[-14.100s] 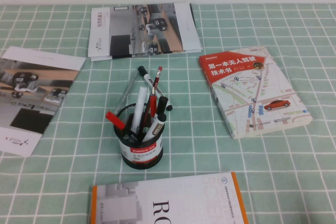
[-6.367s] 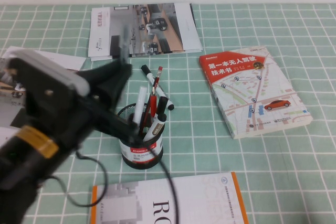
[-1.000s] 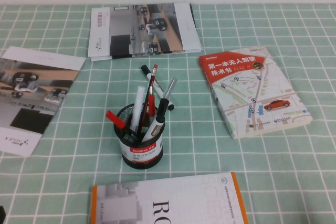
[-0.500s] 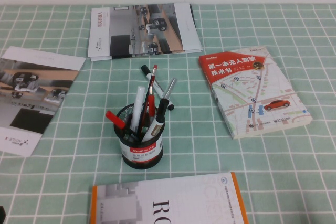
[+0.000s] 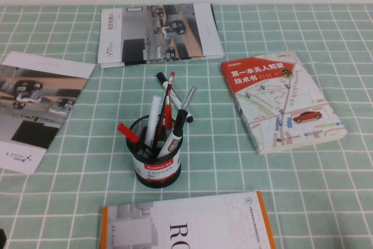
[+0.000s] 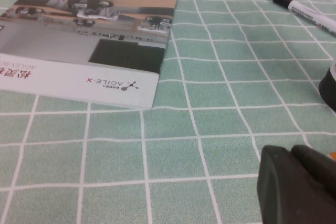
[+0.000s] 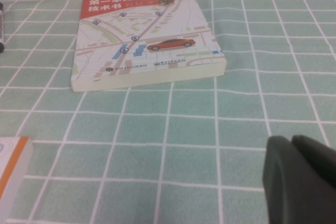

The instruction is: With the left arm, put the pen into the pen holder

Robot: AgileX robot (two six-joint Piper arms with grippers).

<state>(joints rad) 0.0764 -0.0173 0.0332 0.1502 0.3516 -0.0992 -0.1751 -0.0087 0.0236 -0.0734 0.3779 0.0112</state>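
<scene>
Pen's made it into the cup since that earlier shot, and the arm's gone from over the cup.

Now the pen [image 5: 185, 104] is leaning inside the pen holder [image 5: 154, 158], silvery end poking out. Left end effector [image 6: 296, 184] is sitting low beside the brochure [image 6: 86, 40], fingers closed on nothing; right end effector [image 7: 302, 179] is looking closed too, near the book [image 7: 144, 38]. Job's looking finished, so parking is all that's left.

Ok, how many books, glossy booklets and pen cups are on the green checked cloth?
Thick books: 2 (red map-cover book, orange-edged white book)
Thin glossy brochures: 2 (far brochure, left brochure)
Black wire-mesh pen holder: 1
Total: 5
Uncounted: left gripper and right gripper, low over the cloth.
</scene>
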